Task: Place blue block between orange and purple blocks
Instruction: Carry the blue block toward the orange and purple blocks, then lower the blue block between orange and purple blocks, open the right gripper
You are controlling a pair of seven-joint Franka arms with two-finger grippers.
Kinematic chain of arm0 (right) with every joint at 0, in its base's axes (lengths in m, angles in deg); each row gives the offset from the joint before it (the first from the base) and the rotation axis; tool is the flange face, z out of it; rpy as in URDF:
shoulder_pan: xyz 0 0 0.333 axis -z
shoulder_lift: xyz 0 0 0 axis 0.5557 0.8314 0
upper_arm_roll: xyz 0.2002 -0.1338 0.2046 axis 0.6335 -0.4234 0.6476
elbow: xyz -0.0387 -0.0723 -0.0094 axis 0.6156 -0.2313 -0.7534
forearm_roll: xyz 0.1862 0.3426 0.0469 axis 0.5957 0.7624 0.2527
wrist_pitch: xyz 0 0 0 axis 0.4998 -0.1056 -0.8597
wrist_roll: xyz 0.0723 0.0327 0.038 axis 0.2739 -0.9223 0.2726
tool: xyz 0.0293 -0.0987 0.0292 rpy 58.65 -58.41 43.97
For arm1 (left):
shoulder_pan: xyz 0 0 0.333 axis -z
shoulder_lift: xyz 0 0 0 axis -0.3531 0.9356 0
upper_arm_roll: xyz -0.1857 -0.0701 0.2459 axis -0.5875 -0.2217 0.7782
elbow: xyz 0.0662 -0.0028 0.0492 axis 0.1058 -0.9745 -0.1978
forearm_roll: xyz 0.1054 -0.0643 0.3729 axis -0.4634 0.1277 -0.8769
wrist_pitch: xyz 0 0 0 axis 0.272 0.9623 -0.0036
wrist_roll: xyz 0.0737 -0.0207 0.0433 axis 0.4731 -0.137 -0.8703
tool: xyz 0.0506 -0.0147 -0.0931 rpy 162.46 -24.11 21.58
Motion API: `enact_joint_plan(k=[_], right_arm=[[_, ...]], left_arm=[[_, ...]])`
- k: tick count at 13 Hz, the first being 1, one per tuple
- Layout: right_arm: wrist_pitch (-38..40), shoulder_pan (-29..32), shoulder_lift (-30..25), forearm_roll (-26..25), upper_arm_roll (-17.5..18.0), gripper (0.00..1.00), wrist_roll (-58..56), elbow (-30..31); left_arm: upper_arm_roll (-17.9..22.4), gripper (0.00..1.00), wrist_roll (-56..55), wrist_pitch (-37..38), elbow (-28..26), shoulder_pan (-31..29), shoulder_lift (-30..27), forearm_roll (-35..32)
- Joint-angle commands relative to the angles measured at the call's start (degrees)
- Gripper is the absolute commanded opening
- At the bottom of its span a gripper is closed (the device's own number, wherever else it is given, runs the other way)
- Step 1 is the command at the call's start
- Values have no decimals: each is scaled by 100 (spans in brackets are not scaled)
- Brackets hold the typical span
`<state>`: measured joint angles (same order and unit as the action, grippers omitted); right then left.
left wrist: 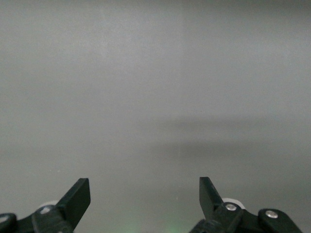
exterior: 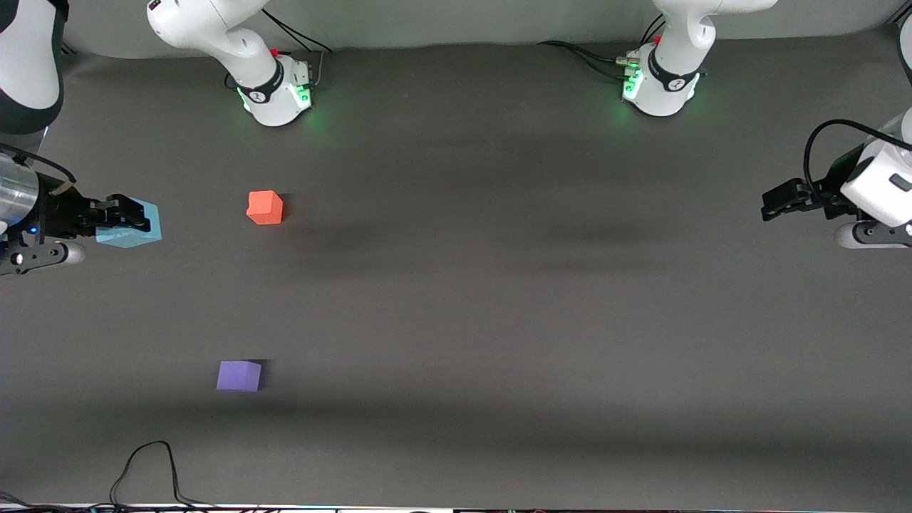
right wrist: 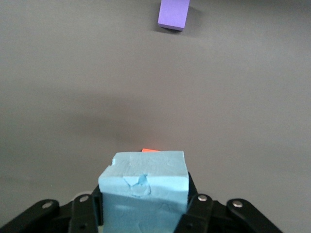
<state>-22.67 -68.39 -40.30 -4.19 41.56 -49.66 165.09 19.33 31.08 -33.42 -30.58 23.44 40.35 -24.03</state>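
Observation:
My right gripper [exterior: 137, 219] is shut on the light blue block [exterior: 140, 234] and holds it above the table at the right arm's end. In the right wrist view the blue block [right wrist: 144, 194] fills the space between the fingers [right wrist: 199, 206]. The orange block [exterior: 265, 207] rests on the table, with only a sliver of it showing past the blue block in the right wrist view [right wrist: 150, 150]. The purple block [exterior: 239, 375] [right wrist: 173, 14] lies nearer to the front camera than the orange one. My left gripper [exterior: 773, 203] [left wrist: 145, 194] waits open and empty at the left arm's end.
The dark grey table [exterior: 499, 285] carries the two arm bases [exterior: 278, 92] [exterior: 659, 89] along its edge farthest from the front camera. A black cable [exterior: 149, 463] loops on the table near its front edge, close to the purple block.

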Motion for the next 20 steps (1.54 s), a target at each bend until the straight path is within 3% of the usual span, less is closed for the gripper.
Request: enact_joint_plan(k=[1,5,9,11,15,16,20], right_arm=[[-340,-140,-89,-50,-16,32,-19,386],[-1849,-193,-46,20,10,32,7,1599],[-3616,-324,445,336,54,32,-11,2584],[-4224,-422,927,728,54,32,-71,2700],[-4700,-378,1825,2451,45,32,-1624,2674],[-4805,-378,1939,2663,45,32,-1741,2674],[-5035,-378,2230,2727,54,32,-1891,2718]], left_arm=[[53,100,70,-19,43,67,-22,-61],[61,100,70,-28,43,58,-22,-61],[62,100,70,-72,35,49,-14,-61],[53,100,70,-72,43,49,-5,-61],[53,100,70,-107,35,49,-5,-61],[61,100,70,-107,35,49,4,-61],[62,100,70,-107,43,49,22,-61]])
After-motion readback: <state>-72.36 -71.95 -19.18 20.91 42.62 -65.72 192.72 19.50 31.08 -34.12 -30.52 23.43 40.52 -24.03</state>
